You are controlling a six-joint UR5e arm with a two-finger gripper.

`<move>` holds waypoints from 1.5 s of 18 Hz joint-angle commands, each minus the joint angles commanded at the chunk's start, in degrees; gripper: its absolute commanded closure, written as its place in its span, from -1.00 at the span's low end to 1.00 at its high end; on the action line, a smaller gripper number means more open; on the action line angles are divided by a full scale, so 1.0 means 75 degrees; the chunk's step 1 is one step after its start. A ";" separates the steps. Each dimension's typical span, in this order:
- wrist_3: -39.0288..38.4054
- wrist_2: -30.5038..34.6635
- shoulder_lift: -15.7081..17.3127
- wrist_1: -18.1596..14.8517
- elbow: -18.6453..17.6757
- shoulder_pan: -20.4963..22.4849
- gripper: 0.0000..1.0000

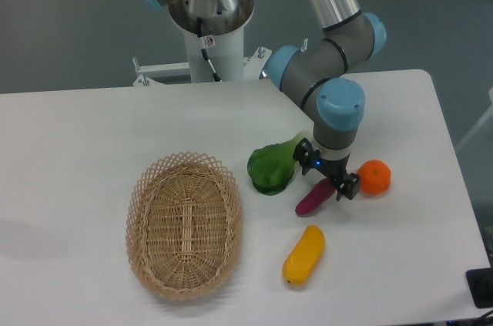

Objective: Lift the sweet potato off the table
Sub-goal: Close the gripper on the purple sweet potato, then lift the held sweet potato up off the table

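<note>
The sweet potato (311,200) is a small purple-magenta tuber lying on the white table (77,156), right of centre. My gripper (329,182) points down over its upper right end. The dark fingers (346,186) stand apart on either side of that end, so the jaws look open around it. The tuber's tip is partly hidden under the gripper. Its lower end rests on the table.
A round orange (374,176) sits just right of the gripper. A green leafy vegetable (271,168) lies just left of it. A yellow-orange oblong fruit (303,255) lies below the tuber. A wicker basket (185,222) stands at the left.
</note>
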 joint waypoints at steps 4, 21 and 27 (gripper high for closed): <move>0.0012 0.0000 -0.0012 0.0048 0.0000 -0.0012 -0.69; 0.0047 0.0012 0.0257 0.0013 0.0047 -0.0012 0.42; 0.0035 -0.0233 0.1288 -0.0454 0.0257 0.0093 0.37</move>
